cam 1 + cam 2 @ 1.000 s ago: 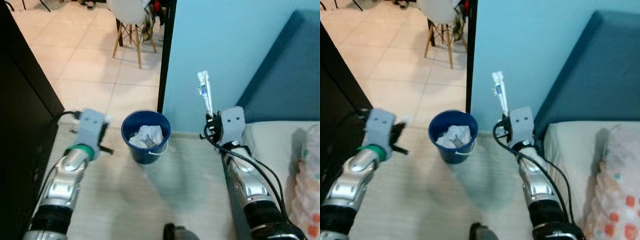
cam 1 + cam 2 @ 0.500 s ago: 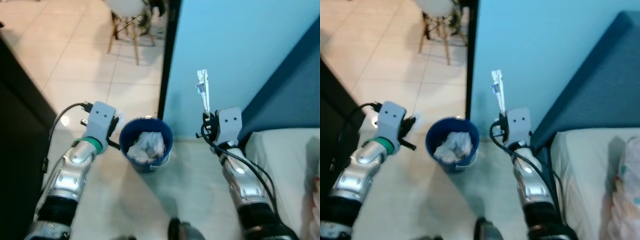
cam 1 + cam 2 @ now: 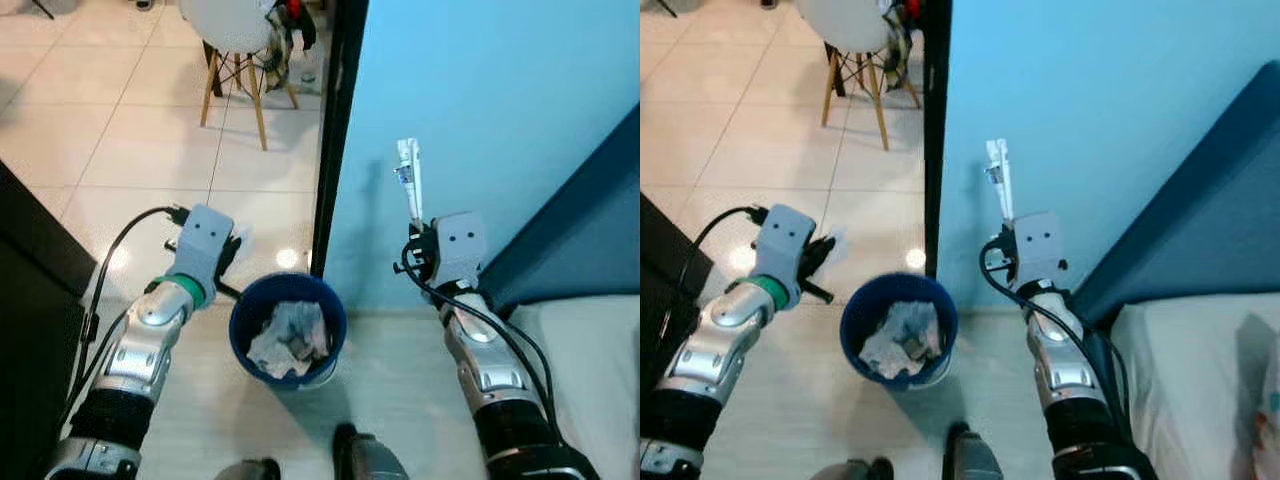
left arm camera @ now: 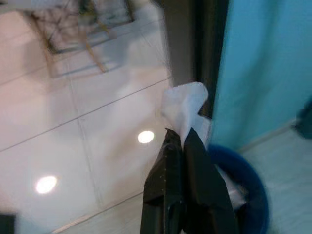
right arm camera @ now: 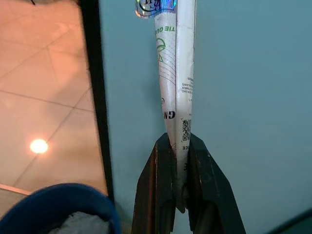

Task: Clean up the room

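Observation:
A blue bin (image 3: 287, 328) holding crumpled white paper stands on the floor between my two arms. My left gripper (image 3: 232, 254) is shut on a crumpled white tissue (image 4: 185, 106), held just left of the bin's rim. My right gripper (image 3: 417, 232) is shut on a white tube-like wrapper (image 5: 176, 63) with green print, which sticks upright in front of the blue wall, to the right of the bin and higher than it.
A black door frame (image 3: 335, 120) divides the tiled floor from the blue wall (image 3: 480, 110). A white chair (image 3: 235, 40) with wooden legs stands on the tiles beyond. Dark furniture (image 3: 30, 300) is at the left, a bed (image 3: 590, 350) at the right.
The camera has come closer, so the bin sits lower in view. Both grippers keep hold of their items.

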Robot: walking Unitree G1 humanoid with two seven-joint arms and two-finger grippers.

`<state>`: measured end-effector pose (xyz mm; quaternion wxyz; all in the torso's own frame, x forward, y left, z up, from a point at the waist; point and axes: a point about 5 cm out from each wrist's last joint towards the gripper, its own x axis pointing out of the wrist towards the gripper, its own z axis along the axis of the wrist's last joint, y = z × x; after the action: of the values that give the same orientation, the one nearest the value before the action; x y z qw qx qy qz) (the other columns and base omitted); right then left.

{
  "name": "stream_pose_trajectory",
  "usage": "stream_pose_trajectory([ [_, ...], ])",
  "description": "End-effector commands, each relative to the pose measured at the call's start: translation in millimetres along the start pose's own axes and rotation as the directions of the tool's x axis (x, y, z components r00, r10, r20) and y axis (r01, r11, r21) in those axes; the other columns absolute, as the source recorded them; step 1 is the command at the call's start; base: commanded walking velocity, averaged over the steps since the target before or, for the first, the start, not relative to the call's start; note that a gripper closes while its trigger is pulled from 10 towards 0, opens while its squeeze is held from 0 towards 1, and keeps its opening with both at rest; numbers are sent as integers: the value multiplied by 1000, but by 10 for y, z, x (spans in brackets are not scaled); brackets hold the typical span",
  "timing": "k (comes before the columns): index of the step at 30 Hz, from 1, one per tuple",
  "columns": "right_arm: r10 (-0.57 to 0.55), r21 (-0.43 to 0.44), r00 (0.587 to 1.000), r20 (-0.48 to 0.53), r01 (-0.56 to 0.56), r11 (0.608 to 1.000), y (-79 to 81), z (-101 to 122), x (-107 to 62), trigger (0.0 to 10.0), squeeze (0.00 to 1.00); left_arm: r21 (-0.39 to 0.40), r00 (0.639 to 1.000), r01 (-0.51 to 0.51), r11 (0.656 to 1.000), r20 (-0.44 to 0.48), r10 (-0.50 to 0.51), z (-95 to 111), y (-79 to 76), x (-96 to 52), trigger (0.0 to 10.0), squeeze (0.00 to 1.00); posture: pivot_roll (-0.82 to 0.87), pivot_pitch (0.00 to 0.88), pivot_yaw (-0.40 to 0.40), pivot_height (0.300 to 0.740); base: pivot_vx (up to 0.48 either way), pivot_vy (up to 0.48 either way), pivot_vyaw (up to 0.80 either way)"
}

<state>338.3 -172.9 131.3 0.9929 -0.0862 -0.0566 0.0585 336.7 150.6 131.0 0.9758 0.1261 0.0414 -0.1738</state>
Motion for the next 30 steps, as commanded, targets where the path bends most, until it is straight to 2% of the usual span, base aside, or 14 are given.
stream_pose_trajectory([
  [1,16,7,1000,-13,-16,1000,60,-39,-17,10000,0,-2,999,2,1000,-39,-3,-104,12,-51,10000,0,11,138,87,740,375,0,0],
  [3,20,9,1000,-15,-19,1000,69,-44,-20,10000,0,-1,999,4,1000,-43,-4,-110,7,-54,10000,0,11,138,87,740,375,0,0],
  [11,86,22,996,-39,-85,996,204,-99,-38,10000,0,35,997,48,998,-68,-45,-150,-27,-116,10000,0,19,141,87,740,0,0,0],
  [13,156,-9,986,-67,-156,988,308,-146,-61,10000,0,17,985,130,991,-115,-127,-208,-107,-119,10000,0,25,147,81,740,0,0,0],
  [14,156,-9,986,-67,-156,988,308,-146,-61,10000,0,17,985,130,991,-115,-127,-208,-107,-119,10000,0,25,147,81,740,0,0,0],
  [16,193,-41,977,-92,-198,979,371,-186,-77,10000,0,-5,963,227,974,-149,-226,-260,-213,-106,10000,0,26,151,78,740,0,0,0],
  [17,193,-41,977,-92,-198,979,371,-186,-77,10000,0,-5,963,227,974,-149,-226,-260,-213,-106,10000,0,26,151,78,740,0,0,0],
  [20,212,-55,972,-99,-218,974,422,-191,-85,10000,0,36,934,316,948,-188,-304,-315,-316,-15,10000,0,17,167,82,740,0,0,0],
  [24,213,-52,972,-96,-219,974,434,-185,-89,10000,0,54,927,327,943,-212,-309,-351,-336,24,10000,0,13,176,83,740,0,0,0],
  [25,209,-46,974,-91,-214,976,446,-176,-96,10000,0,77,920,335,939,-244,-308,-406,-358,64,10000,0,6,192,85,740,0,0,0],
  [27,174,-8,984,-40,-174,985,452,-102,-108,10000,0,110,895,367,924,-311,-318,-529,-450,155,10000,0,-18,230,93,740,0,0,0],
  [28,174,-8,984,-40,-174,985,452,-102,-108,10000,0,110,895,367,924,-311,-318,-529,-450,155,10000,0,-18,230,93,740,0,0,0],
  [30,132,22,991,14,-132,991,432,-8,-121,10000,0,115,874,400,909,-347,-341,-589,-555,197,10000,0,-29,252,98,740,0,0,0],
])
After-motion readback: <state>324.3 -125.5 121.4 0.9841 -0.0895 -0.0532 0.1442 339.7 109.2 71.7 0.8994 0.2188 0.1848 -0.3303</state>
